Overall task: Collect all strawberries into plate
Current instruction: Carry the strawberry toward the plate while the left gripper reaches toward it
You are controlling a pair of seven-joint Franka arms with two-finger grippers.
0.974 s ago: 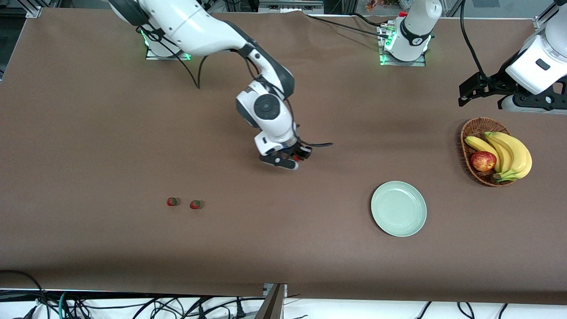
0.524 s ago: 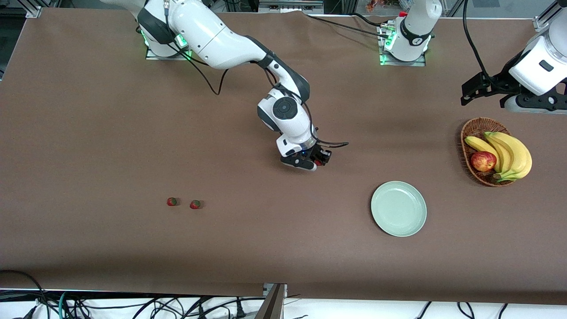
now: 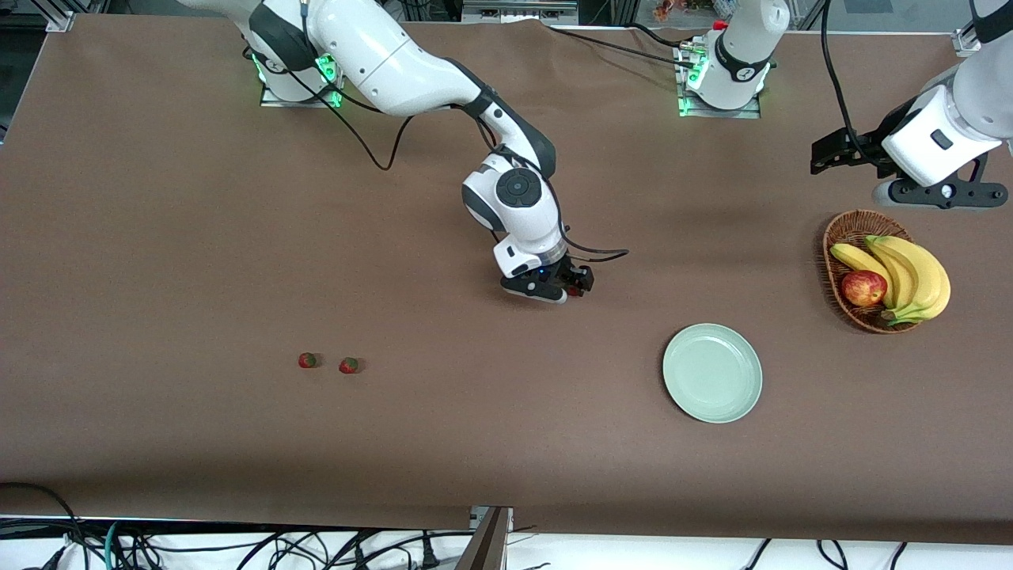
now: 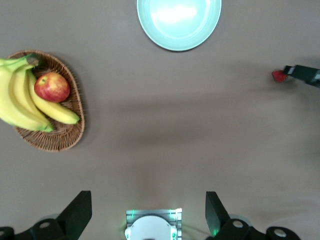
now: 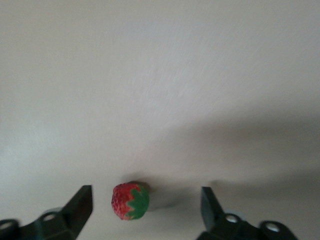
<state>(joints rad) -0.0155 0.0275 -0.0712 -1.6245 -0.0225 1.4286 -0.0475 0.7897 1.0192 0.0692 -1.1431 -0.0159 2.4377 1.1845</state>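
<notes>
Two strawberries (image 3: 308,360) (image 3: 349,365) lie side by side on the brown table toward the right arm's end. The third strawberry (image 3: 571,291) (image 5: 130,201) sits between the fingers of my right gripper (image 3: 567,288) (image 5: 145,210), which is open and low over the middle of the table; neither finger touches the berry. The berry also shows in the left wrist view (image 4: 278,76). The mint-green plate (image 3: 712,372) (image 4: 179,20) is empty, nearer the front camera and toward the left arm's end. My left gripper (image 3: 827,152) (image 4: 149,220) is open and empty, waiting up above the table by the basket.
A wicker basket (image 3: 847,229) (image 4: 70,132) with bananas (image 3: 910,273) and a red apple (image 3: 863,287) stands at the left arm's end. The left arm's base (image 3: 724,75) is at the table's edge. Cables hang below the front edge.
My right gripper has moved toward the plate with the strawberry between its fingers, slowing over the last half second. The left arm has shifted a little toward the table's middle.
</notes>
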